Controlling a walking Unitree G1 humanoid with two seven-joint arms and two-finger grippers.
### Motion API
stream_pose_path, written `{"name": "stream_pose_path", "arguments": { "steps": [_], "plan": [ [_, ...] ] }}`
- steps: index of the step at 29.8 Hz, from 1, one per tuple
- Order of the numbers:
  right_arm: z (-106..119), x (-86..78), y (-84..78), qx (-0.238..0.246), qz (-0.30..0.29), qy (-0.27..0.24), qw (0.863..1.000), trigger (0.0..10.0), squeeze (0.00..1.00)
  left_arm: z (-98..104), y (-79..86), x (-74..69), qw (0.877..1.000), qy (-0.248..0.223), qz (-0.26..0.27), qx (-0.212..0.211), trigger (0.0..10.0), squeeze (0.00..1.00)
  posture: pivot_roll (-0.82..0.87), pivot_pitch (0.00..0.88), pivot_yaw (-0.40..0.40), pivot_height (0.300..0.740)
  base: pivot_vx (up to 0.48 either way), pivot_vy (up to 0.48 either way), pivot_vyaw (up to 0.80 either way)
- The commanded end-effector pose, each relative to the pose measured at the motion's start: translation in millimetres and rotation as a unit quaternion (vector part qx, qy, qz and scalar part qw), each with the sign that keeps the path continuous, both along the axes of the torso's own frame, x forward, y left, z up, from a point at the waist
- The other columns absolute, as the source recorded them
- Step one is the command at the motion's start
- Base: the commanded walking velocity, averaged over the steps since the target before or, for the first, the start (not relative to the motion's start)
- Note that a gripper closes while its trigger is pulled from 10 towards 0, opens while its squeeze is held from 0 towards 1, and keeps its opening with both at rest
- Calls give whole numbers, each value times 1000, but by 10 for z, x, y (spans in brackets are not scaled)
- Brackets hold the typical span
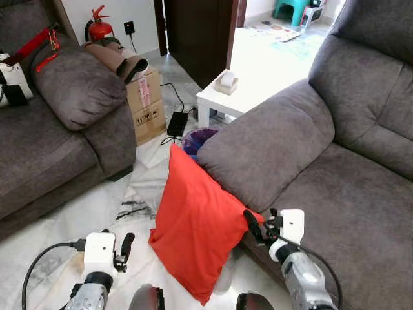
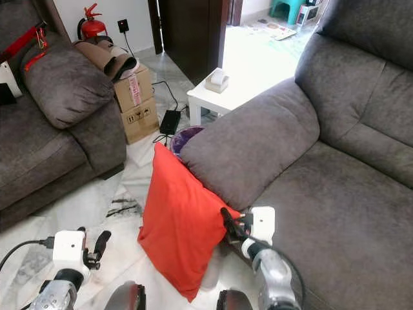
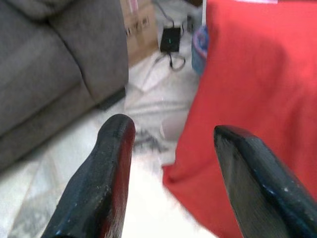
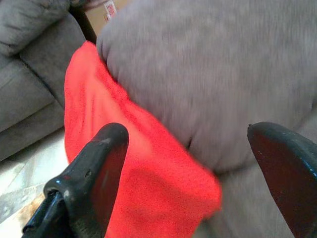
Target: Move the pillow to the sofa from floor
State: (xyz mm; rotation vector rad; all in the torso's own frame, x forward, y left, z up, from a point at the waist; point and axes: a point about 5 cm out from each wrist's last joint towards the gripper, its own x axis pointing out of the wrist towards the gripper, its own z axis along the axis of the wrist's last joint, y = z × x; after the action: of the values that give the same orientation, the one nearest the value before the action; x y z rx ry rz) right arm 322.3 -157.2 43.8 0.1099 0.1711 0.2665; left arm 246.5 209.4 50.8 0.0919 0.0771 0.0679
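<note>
A: Left to right, head camera. Upper left of the frame: second grey sofa [image 1: 45, 129], a fire extinguisher [image 1: 98, 27] behind it, a cardboard box [image 1: 147, 103] beside its arm. Lower left: left gripper [image 1: 124, 248], low over the marble floor [image 1: 77, 213], short of the pillow.

B: Fingers?

A: Spread wide; its wrist camera has both black fingers [image 3: 101, 183] apart with floor between them and red cloth off to one side. Holding nothing.

B: And the pillow?

A: Centre, low in the frame. Red pillow [image 1: 197, 223] stands on edge on the floor, leaning against the armrest [image 1: 264, 152] of the big grey sofa [image 1: 348, 187]. Behind it, a white side table [image 1: 242, 87].

B: Right side?

A: Right gripper [image 1: 258, 227] is at the pillow's upper right corner, where it meets the armrest. Fingers wide there too, nothing pinched; I can't tell if a tip touches the cloth.

B: So which step?

A: The approach, I'd say; the grasp is not made. Next likely calls for both grippers to close in on the pillow's two sides, squeeze, then lift over the armrest to the seat.
</note>
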Motion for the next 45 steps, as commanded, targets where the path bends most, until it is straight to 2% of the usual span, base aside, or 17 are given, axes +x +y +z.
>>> {"name": "stream_pose_path", "arguments": {
  "steps": [1,3,4,5,11,14,17,18,19,20,24,26,27,33,34,40,45],
  "plan": [
    [-45,-7,35,-13,12,20,1000,10000,1000,21,9,-11,1000,3,-1,0,10000,0,142,214,20,630,0,0,0],
    [-39,3,39,-15,12,21,1000,10000,1000,32,14,-12,1000,1,-1,0,10000,0,148,217,21,630,0,0,0],
    [-12,41,53,-27,13,24,999,10000,294,68,25,-28,1000,-3,-3,3,10000,0,169,223,26,630,0,0,0],
    [0,59,59,-30,13,26,999,10000,0,79,32,-42,1000,-4,-4,4,10000,0,174,226,27,630,0,0,0],
    [30,113,64,-33,4,39,999,10000,0,294,143,-58,999,-34,32,-28,10000,0,202,260,43,630,0,0,0],
    [24,114,56,-32,0,43,999,10000,0,380,208,-26,998,-50,46,-12,10000,0,205,265,45,630,0,0,0],
    [-16,91,38,-34,-5,55,998,10000,0,941,235,213,989,-142,44,7,10000,0,206,280,53,630,0,0,0],
    [-16,91,38,-34,-5,55,998,10000,0,941,235,213,989,-142,44,7,10000,0,206,280,53,630,0,0,0],
    [-37,74,28,-36,-8,57,998,10000,0,1221,169,348,984,-179,23,6,10000,0,212,290,62,630,0,0,0],
    [-55,60,4,-40,-16,60,997,10000,0,1317,98,423,983,-182,-1,-1,10000,0,207,296,69,630,0,0,0],
    [-60,48,-59,-42,-43,54,997,10000,0,1284,11,410,985,-167,-38,-1,10000,0,208,300,85,630,0,0,0],
    [-45,55,-137,-4,-85,53,995,10000,0,1230,-26,391,986,-155,-57,-8,10000,0,210,305,92,630,0,0,0],
    [-47,53,-169,17,-102,55,993,10000,1000,1209,-40,374,987,-148,-65,-8,10000,0,214,306,101,630,0,0,0],
    [-29,59,-215,32,-114,50,992,10000,988,1225,-93,311,988,-134,-72,-22,10000,0,230,310,104,630,0,0,0],
    [-19,66,-236,34,-119,49,991,10000,0,1223,-108,301,988,-132,-73,-24,10000,0,231,312,104,630,0,0,0],
    [-20,76,-244,140,-122,62,981,10000,0,1192,-188,238,988,-118,-90,-37,10000,0,238,316,105,630,0,0,0],
    [-4,76,-119,180,-74,50,980,10000,0,1207,-173,211,988,-116,-93,-42,10000,0,247,322,109,630,0,0,0]
  ]
}}
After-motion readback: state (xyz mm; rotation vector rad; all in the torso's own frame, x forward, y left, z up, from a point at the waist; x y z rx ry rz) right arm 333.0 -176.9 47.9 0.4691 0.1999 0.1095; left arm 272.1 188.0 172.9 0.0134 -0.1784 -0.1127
